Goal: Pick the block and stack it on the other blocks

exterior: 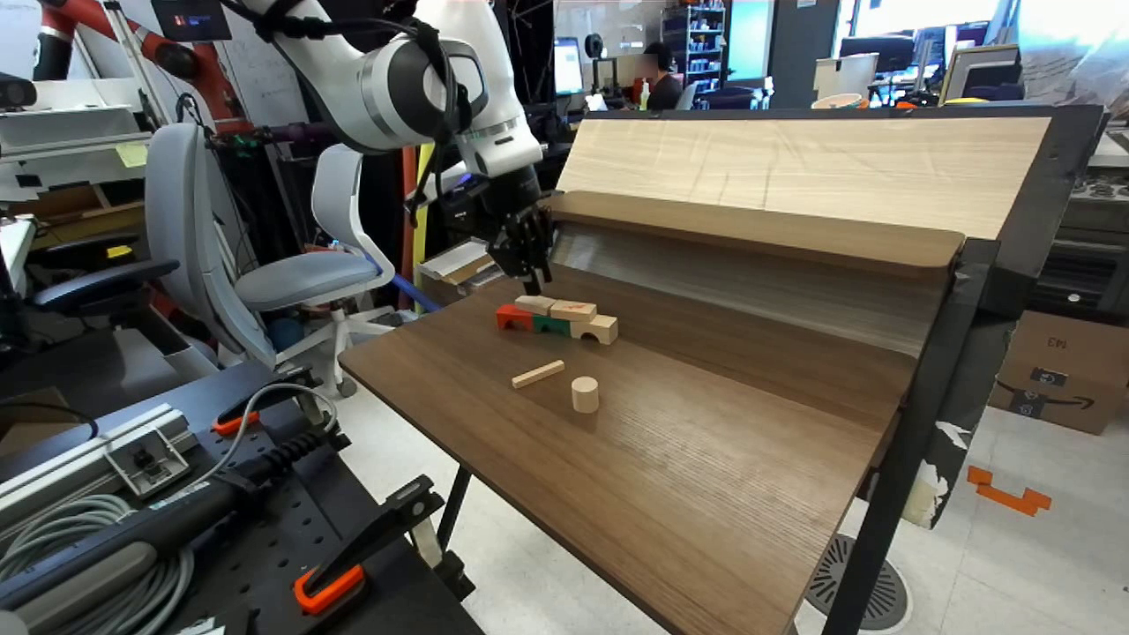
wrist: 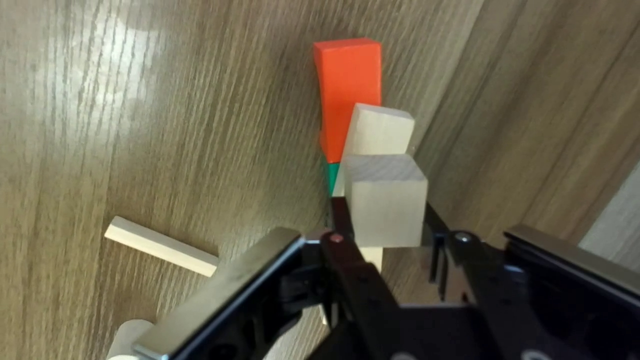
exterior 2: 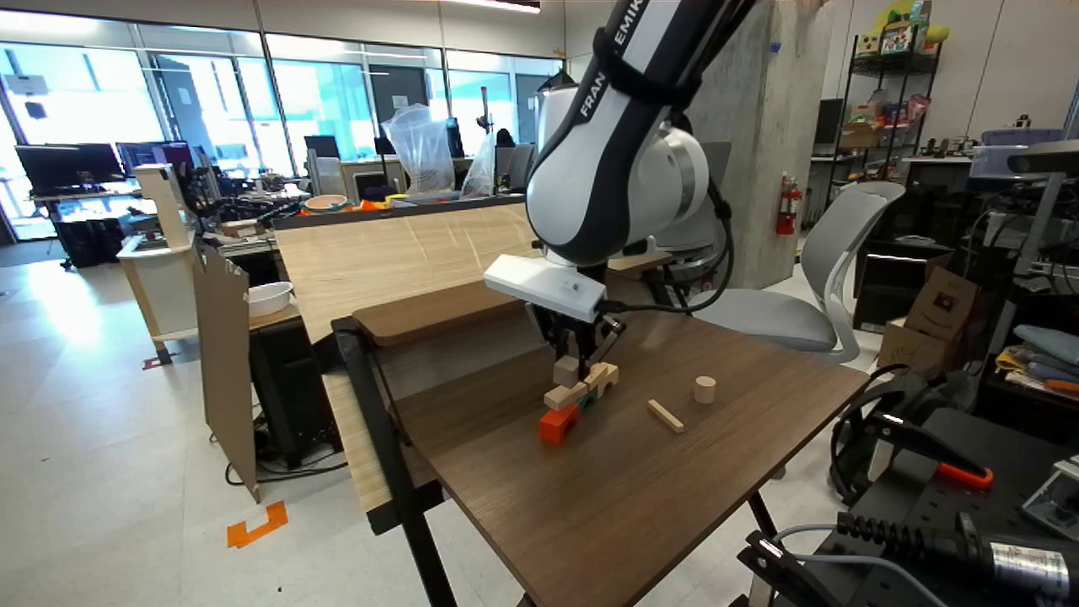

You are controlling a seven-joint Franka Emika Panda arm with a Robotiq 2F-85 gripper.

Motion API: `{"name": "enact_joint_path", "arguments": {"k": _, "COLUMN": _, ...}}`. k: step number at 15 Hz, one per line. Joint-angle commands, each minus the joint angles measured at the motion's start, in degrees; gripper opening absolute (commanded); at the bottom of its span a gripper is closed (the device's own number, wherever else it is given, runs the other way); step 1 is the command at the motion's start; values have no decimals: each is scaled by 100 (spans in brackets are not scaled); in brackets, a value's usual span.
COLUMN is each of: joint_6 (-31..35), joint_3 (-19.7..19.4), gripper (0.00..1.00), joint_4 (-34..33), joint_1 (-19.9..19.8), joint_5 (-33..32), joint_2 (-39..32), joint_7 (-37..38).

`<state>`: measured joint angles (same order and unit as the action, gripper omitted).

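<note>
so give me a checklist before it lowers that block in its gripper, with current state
1. Gripper shut on the block: ok.
2. Red arch, green arch and tan arch standing in a row: ok.
3. Upper tan block nearest the red arch squared to it: not ok, skewed in the wrist view.
4. Gap and alignment beneath the block: cannot tell.
5. Wooden cylinder and thin stick apart from the arches: ok.

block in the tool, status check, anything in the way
Tool clamped on wooden block. Held near top of other blocks, contact unclear. Stick and round piece aside, likely not in the way.
</note>
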<state>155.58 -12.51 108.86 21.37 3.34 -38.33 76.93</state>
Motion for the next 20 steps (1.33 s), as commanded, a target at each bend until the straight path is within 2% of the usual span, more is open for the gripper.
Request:
{"name": "enact_joint_path", "arguments": {"k": 1, "joint_6": -174, "joint_3": 136, "gripper": 8, "joint_4": -274, "joint_1": -154, "joint_5": -58, "joint_2": -152, "joint_7": 167}}
{"name": "enact_joint_path", "arguments": {"k": 8, "joint_6": -196, "joint_3": 150, "gripper": 8, "joint_4": -367, "joint_1": -186, "joint_5": -49, "joint_2": -276, "joint_7": 235}}
{"name": "enact_joint_path", "arguments": {"k": 9, "joint_6": -188, "joint_3": 152, "gripper": 47, "joint_4": -366, "joint_1": -188, "joint_5": -49, "joint_2": -281, "joint_7": 245}}
{"name": "enact_joint_path", "arguments": {"k": 10, "joint_6": -191, "joint_3": 171, "gripper": 59, "joint_4": -362, "joint_1": -204, "joint_5": -44, "joint_2": -278, "joint_7": 230}}
{"name": "enact_joint_path", "arguments": {"k": 16, "joint_6": -66, "joint_3": 260, "gripper": 99, "joint_4": -341, "joint_1": -267, "joint_5": -24, "joint_2": -191, "joint_7": 173}}
{"name": "enact_joint_path", "arguments": {"k": 20, "joint_6": -371, "joint_3": 339, "gripper": 100, "joint_4": -238, "joint_1": -276, "joint_5": -69, "joint_2": 92, "joint_7": 41}}
